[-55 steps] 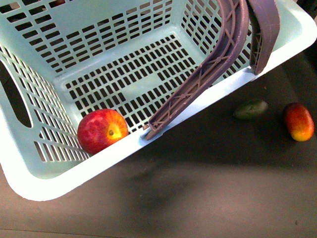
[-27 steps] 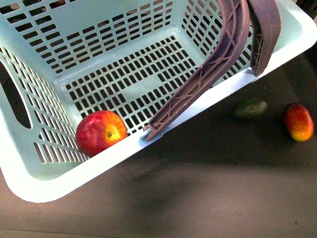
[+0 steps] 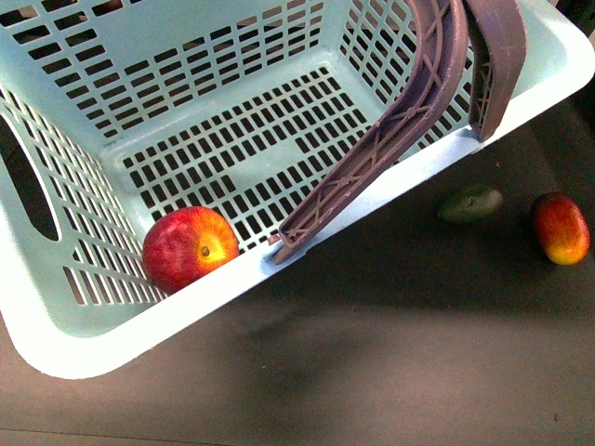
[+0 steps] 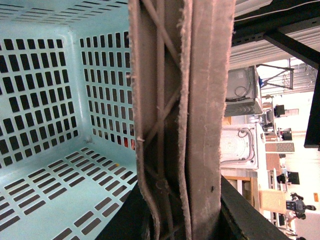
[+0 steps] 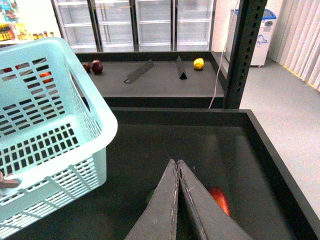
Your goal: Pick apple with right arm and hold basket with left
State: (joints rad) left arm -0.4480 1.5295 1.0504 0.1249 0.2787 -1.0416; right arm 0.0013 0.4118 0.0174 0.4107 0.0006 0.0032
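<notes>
- Already the apple [image 3: 189,247] sits in the near corner of the basket [image 3: 112,344], against its front wall.
- Outside that rim, the right gripper [image 5: 176,167] hangs over the dark table [image 3: 418,353], fingers pressed together, empty; the apple lies to its left.
- Farthest, the left gripper [image 4: 182,225] appears clamped on the brown handles [image 4: 180,100].

No legible text, label, brand, number or sign appears in any view. The basket [image 3: 93,358] shows no readable marking on its rim, walls or handles. In the right wrist view, the coloured goods [image 5: 10,33] on a background display shelf carry print that is too small to read.
</notes>
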